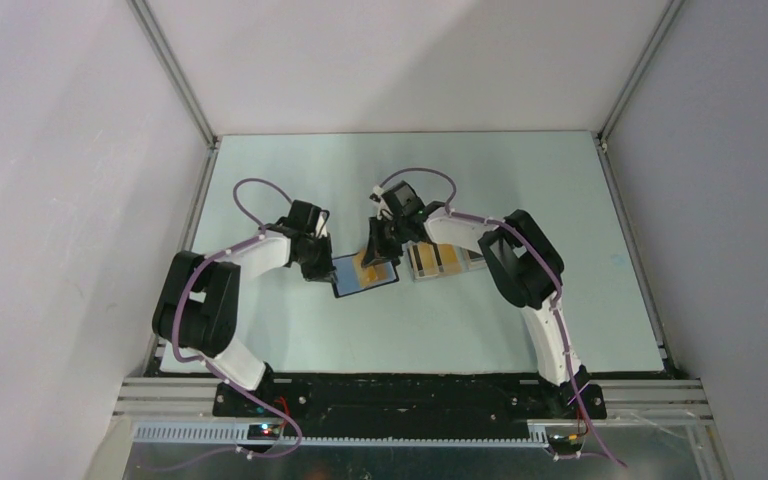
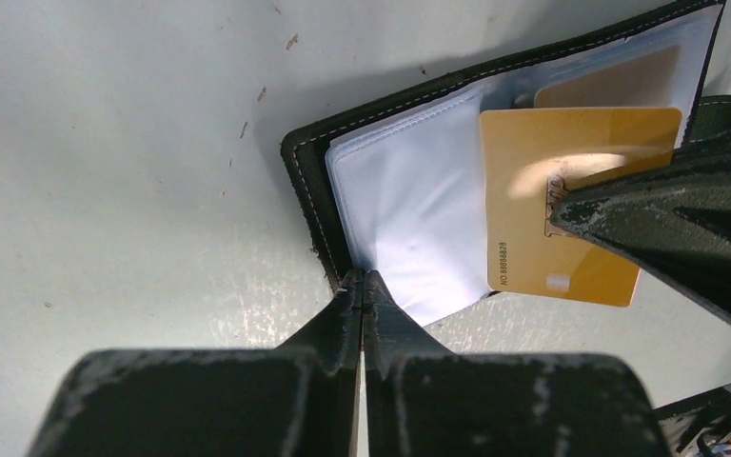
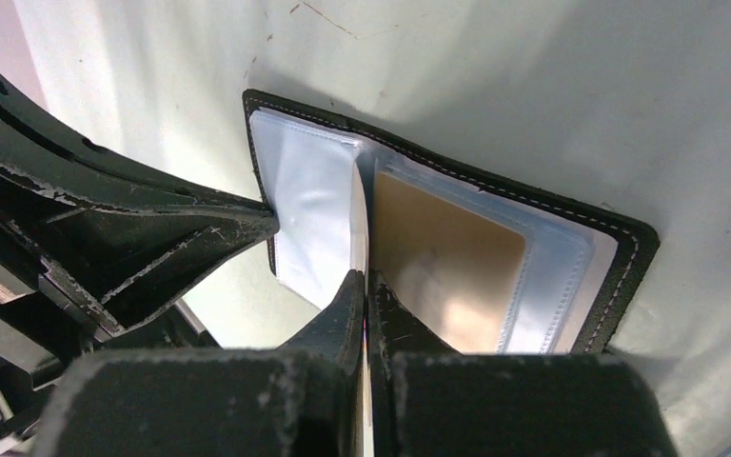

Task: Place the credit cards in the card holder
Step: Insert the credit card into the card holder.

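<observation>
Gold plastic is the thing to watch. The held card [image 2: 519, 162] hangs tilted over the open card holder [image 2: 305, 186]. The right gripper [image 3: 366, 278] pinches it at one end, fingers pressed tight onto it. Its free end reaches over the clear sleeve [image 2: 409, 190] on the holder's inner face. Neither wrist view shows whether that edge has found a pocket mouth or merely lies on top of the film. If it rides over the film, a push would likely skate it across the holder. It could also bow the thin card until it springs out of the pinch.

The left gripper [image 2: 364, 283] has its fingers pressed together, tips touching the holder's outer rim on the leaf opposite the stowed card [image 3: 447, 252]. Whether any leather sits between them is not clear. That hold looks slight. Should it slip, the holder could slide on the table [image 1: 520, 200] under the insertion push. The leaf on that side could also lift and fold onto the card.

A skewed entry might jam a corner against the pocket stitching, or nudge the stowed card partway out. The spare cards [image 1: 438, 260] lie just beside the holder, on the right gripper's side. A wide wrist swing there could scatter them.
</observation>
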### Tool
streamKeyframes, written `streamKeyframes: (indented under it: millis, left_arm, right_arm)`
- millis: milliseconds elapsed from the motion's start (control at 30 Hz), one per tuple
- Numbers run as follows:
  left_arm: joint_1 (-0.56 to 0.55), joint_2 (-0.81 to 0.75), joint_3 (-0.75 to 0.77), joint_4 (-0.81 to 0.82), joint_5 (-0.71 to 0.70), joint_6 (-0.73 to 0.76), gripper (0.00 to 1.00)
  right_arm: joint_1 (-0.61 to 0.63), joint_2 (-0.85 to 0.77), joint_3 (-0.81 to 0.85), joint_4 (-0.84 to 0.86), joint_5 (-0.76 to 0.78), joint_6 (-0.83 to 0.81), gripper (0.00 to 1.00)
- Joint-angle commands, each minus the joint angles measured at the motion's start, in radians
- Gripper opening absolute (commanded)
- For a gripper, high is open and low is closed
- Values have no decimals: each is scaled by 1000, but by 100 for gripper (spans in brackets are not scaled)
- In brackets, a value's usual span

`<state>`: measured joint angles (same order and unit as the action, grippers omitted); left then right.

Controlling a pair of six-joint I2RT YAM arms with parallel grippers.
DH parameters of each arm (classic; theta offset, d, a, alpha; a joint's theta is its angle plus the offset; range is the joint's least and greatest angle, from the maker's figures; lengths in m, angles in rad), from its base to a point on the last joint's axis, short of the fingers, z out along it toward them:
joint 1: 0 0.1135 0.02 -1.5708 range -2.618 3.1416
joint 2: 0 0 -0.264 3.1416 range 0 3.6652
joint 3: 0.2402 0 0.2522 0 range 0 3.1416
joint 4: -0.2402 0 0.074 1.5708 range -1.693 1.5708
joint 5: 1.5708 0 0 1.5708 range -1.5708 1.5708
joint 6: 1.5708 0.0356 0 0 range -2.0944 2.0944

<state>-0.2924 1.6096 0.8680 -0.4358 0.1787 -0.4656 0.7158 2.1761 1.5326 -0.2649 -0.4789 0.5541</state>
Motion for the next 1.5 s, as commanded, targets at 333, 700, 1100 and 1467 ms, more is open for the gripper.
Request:
streamKeyframes:
  millis: [333,700,1100,1467]
  left_arm:
    - [7,23,38,-50,-3,99,0]
    - [7,33,73,-75,-11,116,0]
    - [5,39,84,-85,-10,128,0]
    - [-4,48,87,-88,-3,139,0]
  right_arm:
    - [-99,163,159,-243,-208,-124,0]
    - [-62,233,284,-440,-159,-214,0]
    - [-54,220,241,-453,-276,-287,0]
    - [-55,267,256,-347,-360,-233,0]
